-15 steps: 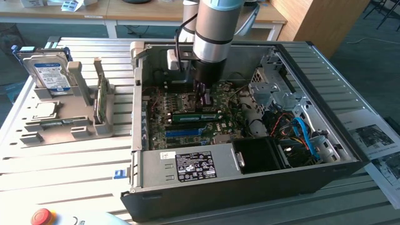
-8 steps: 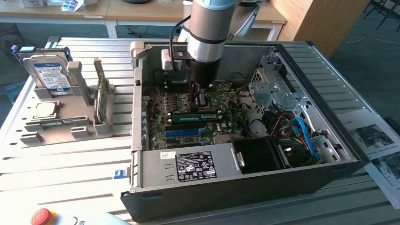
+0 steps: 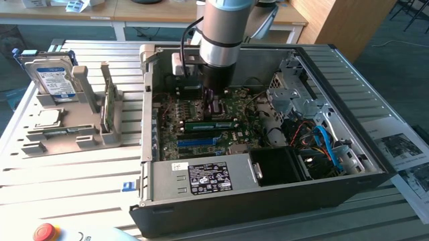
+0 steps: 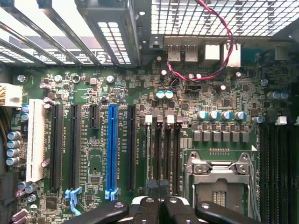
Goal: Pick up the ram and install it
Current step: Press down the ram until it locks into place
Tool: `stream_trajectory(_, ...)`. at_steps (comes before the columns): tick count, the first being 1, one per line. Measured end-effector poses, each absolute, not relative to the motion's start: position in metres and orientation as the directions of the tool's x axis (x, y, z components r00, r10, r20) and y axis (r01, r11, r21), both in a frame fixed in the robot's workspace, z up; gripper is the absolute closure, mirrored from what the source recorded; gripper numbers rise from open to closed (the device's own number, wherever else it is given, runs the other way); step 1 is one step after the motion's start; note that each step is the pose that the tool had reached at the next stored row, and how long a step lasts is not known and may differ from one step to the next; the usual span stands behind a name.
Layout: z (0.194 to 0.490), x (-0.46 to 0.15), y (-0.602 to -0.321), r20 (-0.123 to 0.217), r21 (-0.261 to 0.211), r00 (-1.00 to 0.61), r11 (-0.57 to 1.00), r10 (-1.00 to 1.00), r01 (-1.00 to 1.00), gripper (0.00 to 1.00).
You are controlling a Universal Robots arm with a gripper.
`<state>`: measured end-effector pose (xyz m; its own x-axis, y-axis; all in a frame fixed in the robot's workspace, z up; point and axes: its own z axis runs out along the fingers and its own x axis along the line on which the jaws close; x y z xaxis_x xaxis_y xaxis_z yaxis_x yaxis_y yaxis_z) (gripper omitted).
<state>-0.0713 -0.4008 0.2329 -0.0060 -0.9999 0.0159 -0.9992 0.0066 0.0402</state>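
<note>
Tool (image 4: 158,189) trouble is what I watch for at this point, because it hangs low inside the open computer case (image 3: 268,206), right over the motherboard, and the ram (image 3: 209,122) shows in the exterior view as a long green strip standing on edge in a memory slot directly under its tip. If the stick sits slightly skewed to the black memory slots (image 4: 161,149), any downward push would, I judge, load one end first and jam or flex the thin board instead of seating it. If the white latches at the slot ends are not free to take it, the same push would go into the motherboard itself. There is little room for a sideways slip either: the blue expansion slot (image 4: 112,144) runs along one side and the metal-framed processor socket (image 4: 219,175) sits close on the other (its clamp looks like something I would not want to knock). A twisted red and black wire (image 4: 219,51) loops across the board further off, well apart from the fingertips, so I rate it a small snag risk. As for the tool itself, its fingers are brought together, the two dark tips side by side above the near end of the memory slots in the wrist view. From the exterior view the tip shows right by the top edge of the ram; the fingers are shut on nothing, but I cannot tell whether the tip rests on the stick or hangs clear of it.
</note>
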Motion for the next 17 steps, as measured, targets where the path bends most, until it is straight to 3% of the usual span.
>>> stream_trajectory(17, 0.2277, -0.0712, -0.4066, 0.016, 0.04, -0.006, 0.007, -1.0, -0.999, 0.89)
